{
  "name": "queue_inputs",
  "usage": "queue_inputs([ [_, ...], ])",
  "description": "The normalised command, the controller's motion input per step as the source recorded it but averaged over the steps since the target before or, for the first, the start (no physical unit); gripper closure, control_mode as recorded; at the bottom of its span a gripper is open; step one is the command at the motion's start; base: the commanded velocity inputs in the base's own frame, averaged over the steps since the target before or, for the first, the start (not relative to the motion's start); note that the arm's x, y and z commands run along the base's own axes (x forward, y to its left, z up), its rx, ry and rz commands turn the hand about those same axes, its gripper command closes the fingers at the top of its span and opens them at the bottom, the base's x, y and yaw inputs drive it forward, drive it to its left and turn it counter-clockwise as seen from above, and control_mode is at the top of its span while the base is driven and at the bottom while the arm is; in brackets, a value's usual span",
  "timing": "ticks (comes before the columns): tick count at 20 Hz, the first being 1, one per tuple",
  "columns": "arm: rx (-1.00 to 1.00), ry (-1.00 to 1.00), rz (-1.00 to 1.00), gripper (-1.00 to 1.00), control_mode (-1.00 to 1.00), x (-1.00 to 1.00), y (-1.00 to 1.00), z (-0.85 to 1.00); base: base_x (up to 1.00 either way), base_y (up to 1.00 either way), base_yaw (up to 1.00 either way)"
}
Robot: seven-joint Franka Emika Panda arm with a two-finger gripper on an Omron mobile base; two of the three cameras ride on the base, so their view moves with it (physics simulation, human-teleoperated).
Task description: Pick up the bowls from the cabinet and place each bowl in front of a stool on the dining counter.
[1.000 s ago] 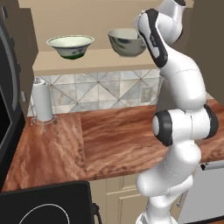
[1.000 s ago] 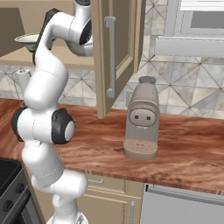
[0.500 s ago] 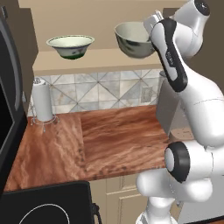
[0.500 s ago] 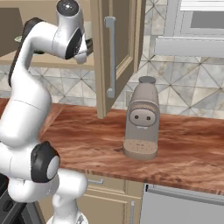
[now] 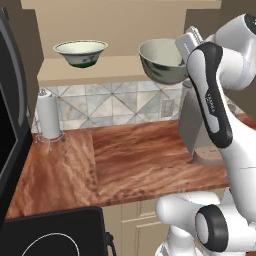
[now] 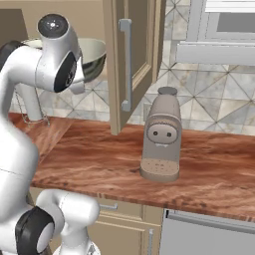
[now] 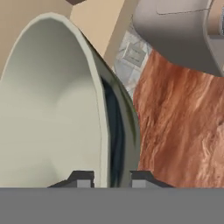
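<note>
Fingers (image 7: 81, 178) sit either side of the deeper bowl's (image 7: 52, 105) rim in hand view, one tip inside, one outside, closed onto the thin wall. Bowl is tilted, pale cream-green inside, dark blue-green band on the outside. In left base view that bowl (image 5: 162, 61) hangs clear of the shelf, just in front of the cabinet (image 5: 120, 30) opening, touching nothing but the robot's hand.

Nearest the base: black stove top (image 5: 50, 235) at lower left, then the reddish-brown wood-grain worktop (image 5: 125, 155), glossy, w/ cream base cabinets under it. On the worktop at right, a grey rounded coffee machine (image 6: 160, 134) w/ a round drip base, just below and beside the held bowl; in hand view its grey body fills the upper right. Open cabinet door (image 6: 130, 60), tan flat panel w/ long metal handle, stands just right of the bowl and close to the arm.

Farther back: paper towel roll (image 5: 49, 114) on a wire holder, upright, at the wall left. Backsplash is grey-white diamond tile. Wide bowl (image 5: 80, 52) w/ flared rim sits on the beige shelf, well apart to the left, upright.
</note>
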Motion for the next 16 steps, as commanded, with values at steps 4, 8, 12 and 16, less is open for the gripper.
queue_inputs([
  [4, 0.0, 0.19, 0.0, 1.0, -1.0, -1.0, -0.12, 0.0, 0.0, 0.0, 0.0],
  [8, 0.0, 0.22, 0.0, 1.0, -1.0, -1.0, -0.01, -0.01, 0.0, 0.0, 0.0],
  [12, -0.01, 0.1, 0.0, 1.0, -1.0, -0.88, 0.0, -0.06, 0.0, 0.0, 0.0],
  [16, 0.0, 0.02, 0.0, 1.0, -1.0, -0.48, 0.0, -0.01, 0.0, 0.0, 0.0],
])
